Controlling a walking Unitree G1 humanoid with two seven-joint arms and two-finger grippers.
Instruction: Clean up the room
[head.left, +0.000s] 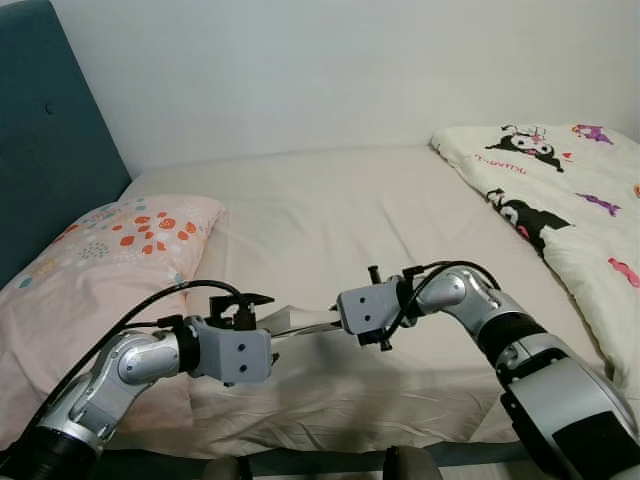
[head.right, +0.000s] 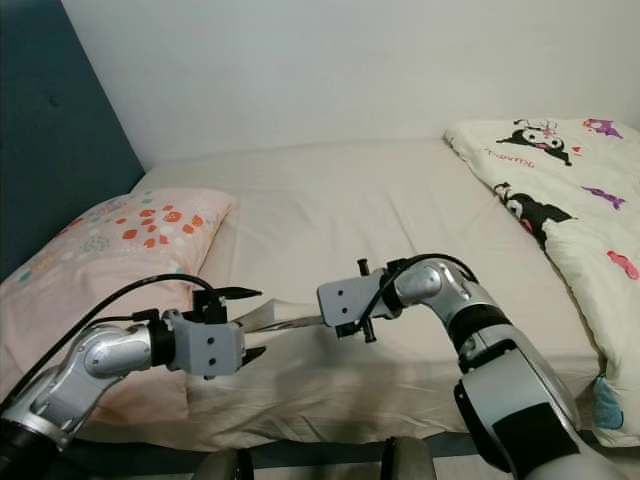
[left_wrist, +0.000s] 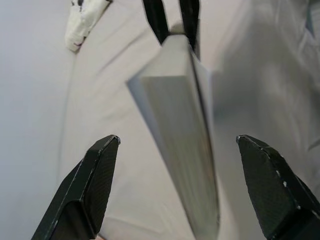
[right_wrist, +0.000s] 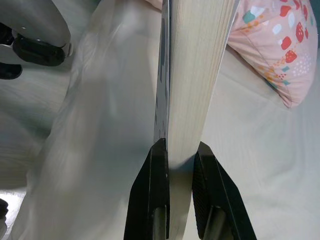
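1. Pillow (head.left: 110, 250), pink with a flower print, lay at the left of the bed (head.left: 330, 210), beside the headboard (head.left: 45, 150).
2. Left hand (head.right: 250, 322) hovered over the bed's near edge, fingers (left_wrist: 90, 185) spread apart on either side of the book's free end, not touching.
3. Book (head.right: 285, 319) was held in the air between both hands.
4. Right hand (right_wrist: 180, 165) was clamped on the book's other end.
5. Cartoon-print quilt (head.left: 560, 190) lay bunched at right.

We are looking down at a bed (head.left: 330, 200) covered in a cream sheet. A pink pillow (head.left: 100, 260) with red and teal dots is lying on its left side; a white cartoon-print duvet (head.left: 570, 190) is lying bunched along its right.
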